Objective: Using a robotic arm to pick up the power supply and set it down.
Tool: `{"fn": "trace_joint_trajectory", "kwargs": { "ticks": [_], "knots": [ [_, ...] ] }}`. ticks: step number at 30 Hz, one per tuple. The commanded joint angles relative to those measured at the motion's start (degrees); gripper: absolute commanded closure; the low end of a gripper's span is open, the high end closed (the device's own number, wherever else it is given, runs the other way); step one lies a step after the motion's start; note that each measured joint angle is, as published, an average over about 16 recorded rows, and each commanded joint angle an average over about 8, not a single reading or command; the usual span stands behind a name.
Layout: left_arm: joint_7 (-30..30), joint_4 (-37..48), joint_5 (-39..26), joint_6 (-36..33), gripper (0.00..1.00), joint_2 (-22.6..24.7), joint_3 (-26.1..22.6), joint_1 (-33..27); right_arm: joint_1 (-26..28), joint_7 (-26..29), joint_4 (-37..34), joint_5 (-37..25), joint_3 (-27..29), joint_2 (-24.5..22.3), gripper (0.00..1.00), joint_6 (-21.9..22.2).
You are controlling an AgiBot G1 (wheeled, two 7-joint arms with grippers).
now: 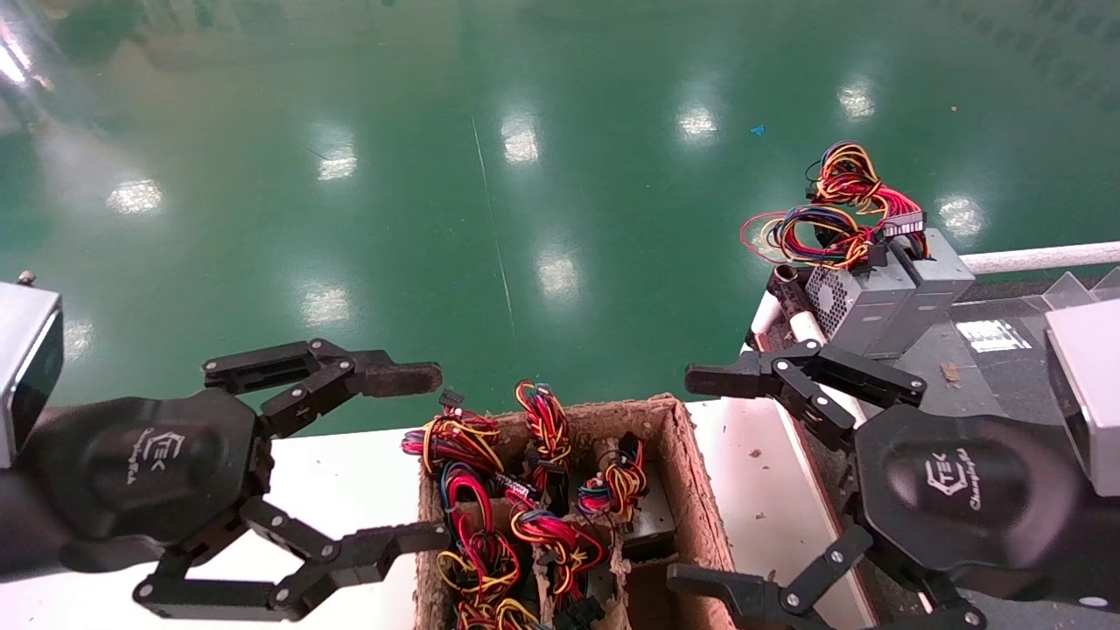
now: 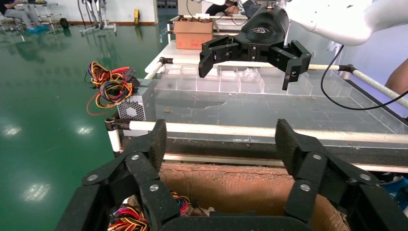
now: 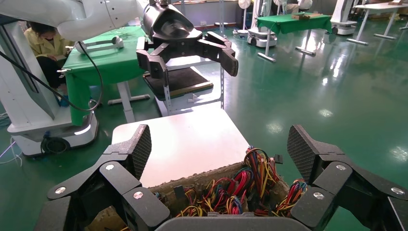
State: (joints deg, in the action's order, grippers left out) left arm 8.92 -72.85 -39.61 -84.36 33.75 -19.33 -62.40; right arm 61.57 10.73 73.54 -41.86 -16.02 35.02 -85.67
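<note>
glossy green flooring is stretching behind a white worktop (image 1: 350,472) that is carrying a cardboard box (image 1: 691,472) packed with bundles of red, yellow and blue wires (image 1: 490,525), the landmark here. left of the box the left pincer (image 1: 411,455) is hanging with its fingers spread wide and gripping nothing, and right of the box the right pincer (image 1: 700,477) is hovering equally wide and empty. beyond the box's far right corner, the power supply (image 1: 941,280) is standing on the conveyor edge (image 1: 1006,350) just beside a vented grey unit (image 1: 844,306), its wire bundle on top.
</note>
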Motion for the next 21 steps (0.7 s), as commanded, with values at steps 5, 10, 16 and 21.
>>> {"fn": "trace_joint_trajectory", "kwargs": {
  "ticks": [5, 10, 16, 21],
  "knots": [
    [0.0, 0.0, 0.0, 0.0, 1.00, 0.0, 0.0, 0.0, 0.0, 0.0, 0.0, 0.0, 0.0, 0.0, 0.00, 0.0],
    [0.0, 0.0, 0.0, 0.0, 1.00, 0.0, 0.0, 0.0, 0.0, 0.0, 0.0, 0.0, 0.0, 0.0, 0.00, 0.0],
    [0.0, 0.0, 0.0, 0.0, 1.00, 0.0, 0.0, 0.0, -0.3, -0.1, -0.3, -0.5, -0.2, 0.2, 0.00, 0.5],
    [0.0, 0.0, 0.0, 0.0, 1.00, 0.0, 0.0, 0.0, -0.3, -0.5, -0.7, -3.2, -1.1, 0.7, 0.00, 2.2]
  ]
}}
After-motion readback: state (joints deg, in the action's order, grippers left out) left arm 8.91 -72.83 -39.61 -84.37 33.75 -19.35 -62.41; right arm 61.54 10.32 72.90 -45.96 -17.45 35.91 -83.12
